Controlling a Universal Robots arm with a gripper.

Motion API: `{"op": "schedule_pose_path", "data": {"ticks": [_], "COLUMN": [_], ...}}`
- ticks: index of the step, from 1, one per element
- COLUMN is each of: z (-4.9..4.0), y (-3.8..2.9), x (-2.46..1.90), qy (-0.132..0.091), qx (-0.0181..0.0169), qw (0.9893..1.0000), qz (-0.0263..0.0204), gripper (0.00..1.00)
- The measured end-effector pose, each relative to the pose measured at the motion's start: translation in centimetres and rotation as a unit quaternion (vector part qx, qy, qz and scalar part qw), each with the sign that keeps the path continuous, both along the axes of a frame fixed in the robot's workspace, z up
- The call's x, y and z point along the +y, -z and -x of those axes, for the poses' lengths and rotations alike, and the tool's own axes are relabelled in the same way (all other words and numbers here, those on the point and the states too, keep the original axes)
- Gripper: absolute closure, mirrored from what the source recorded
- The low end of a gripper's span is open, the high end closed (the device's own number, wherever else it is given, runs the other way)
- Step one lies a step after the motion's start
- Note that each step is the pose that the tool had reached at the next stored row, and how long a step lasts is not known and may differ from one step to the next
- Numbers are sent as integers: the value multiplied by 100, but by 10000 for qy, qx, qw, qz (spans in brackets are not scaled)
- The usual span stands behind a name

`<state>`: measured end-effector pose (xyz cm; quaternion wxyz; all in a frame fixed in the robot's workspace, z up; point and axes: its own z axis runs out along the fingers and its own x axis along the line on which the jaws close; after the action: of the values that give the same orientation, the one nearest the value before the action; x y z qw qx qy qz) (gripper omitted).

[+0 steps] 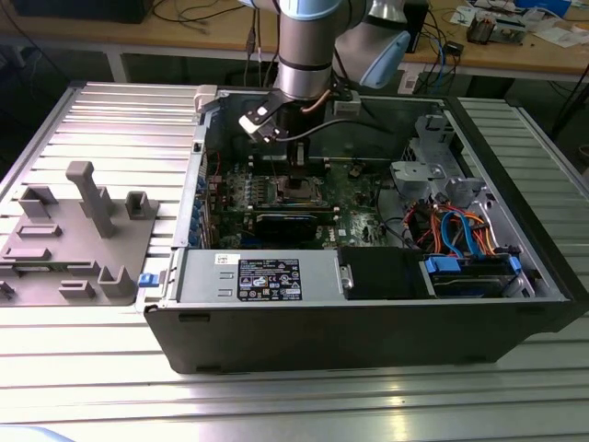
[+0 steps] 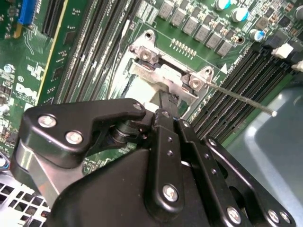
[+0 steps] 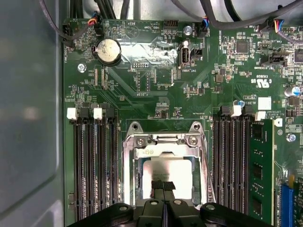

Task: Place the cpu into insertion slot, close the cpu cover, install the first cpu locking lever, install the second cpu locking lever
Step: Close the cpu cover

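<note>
The cpu (image 3: 179, 168) sits flat in the slot (image 1: 299, 191), and the cover (image 3: 165, 140) lies down around it, silver top showing through the window. The gripper (image 3: 163, 185) hangs right over it, jaws together, tips at the chip's top. 1 lever (image 2: 241, 99) juts out over the memory slots (image 3: 94, 161).

a ribbed silvery aluminium table top (image 1: 92, 387) spans the scene, with bright glare across its near part. behind it stands a long pale wooden workbench (image 1: 138, 37) strewn with dark cables (image 1: 198, 14) and white papers (image 1: 561, 35). the space beneath lies in shadow.
</note>
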<state>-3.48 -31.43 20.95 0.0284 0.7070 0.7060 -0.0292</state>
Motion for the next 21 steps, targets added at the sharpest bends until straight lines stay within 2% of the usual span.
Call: {"op": "schedule_pose_path", "data": {"ticks": [2, 4, 7, 10, 15, 21], "z": [1, 38, 110, 144, 153, 152], "y": [-22, -37, -32, -10, 38, 45], "x": [0, -3, -7, -9, -12, -13], "qy": [1, 0, 0, 0, 0, 0], "qx": [0, -20, -27, -26, -27, -27], "qw": [10000, 10000, 10000, 10000, 10000, 10000], "qz": [0, -1, -4, -4, -6, -7], "gripper": [89, 89, 89, 89, 89, 89]}}
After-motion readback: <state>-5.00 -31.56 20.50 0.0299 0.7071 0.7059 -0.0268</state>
